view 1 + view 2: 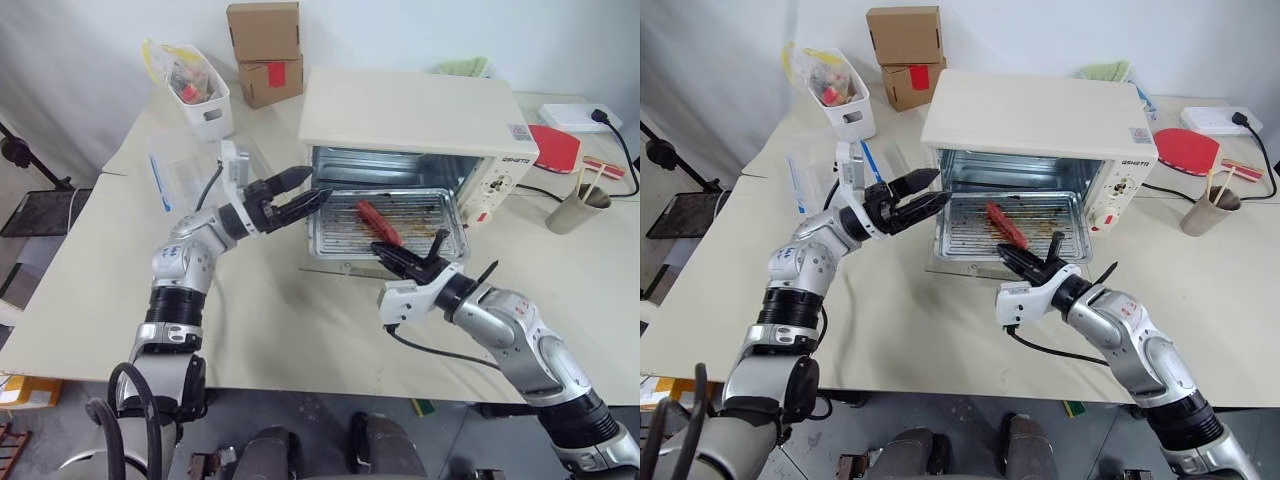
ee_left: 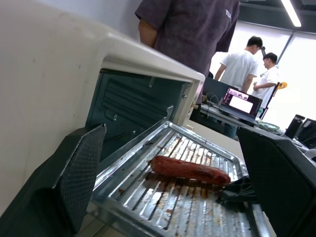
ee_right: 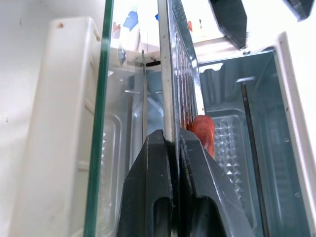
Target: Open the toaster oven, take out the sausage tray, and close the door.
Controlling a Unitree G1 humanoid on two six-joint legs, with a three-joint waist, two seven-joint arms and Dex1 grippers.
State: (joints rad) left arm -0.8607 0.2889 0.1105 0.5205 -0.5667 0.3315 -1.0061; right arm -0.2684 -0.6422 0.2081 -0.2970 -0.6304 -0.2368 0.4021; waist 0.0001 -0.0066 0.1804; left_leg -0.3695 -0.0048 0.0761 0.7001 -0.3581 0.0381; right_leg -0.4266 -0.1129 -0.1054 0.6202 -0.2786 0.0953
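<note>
I am seeing two cardboard boxes (image 1: 265,50) sitting stacked at the table's (image 1: 270,320) far edge, a white bin (image 1: 205,100) standing beside them, and a red paddle (image 1: 555,148) lying near a paper cup (image 1: 578,208).

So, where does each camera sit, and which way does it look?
Left eye: on the head, looking down at the oven, the tray pulled out, and both arms.
Right eye: beside it, the same scene.
Left wrist: along the open left gripper at the tray and sausage; people stand behind.
Right wrist: along the right gripper, shut on the tray's edge, with the glass door beside it.
Shared: both wrist views show the tray and sausage.
</note>
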